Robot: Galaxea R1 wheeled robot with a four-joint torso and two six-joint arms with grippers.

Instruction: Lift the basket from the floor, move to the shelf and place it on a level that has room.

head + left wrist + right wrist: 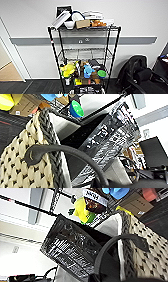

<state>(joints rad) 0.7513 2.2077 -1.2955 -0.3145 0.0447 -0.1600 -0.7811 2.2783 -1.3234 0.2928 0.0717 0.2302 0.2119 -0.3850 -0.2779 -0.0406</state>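
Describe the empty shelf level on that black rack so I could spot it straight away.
Find the tall black wire rack standing against the white wall. Its top tier carries a white bowl and boxes, and its lower tier is crowded with colourful toys. The level you want is the middle one: a bare grid of thin wire with nothing resting on it.

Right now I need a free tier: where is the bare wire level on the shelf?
In the head view, the bare level is the shelf's middle tier, below the white bowl and above the colourful toys.
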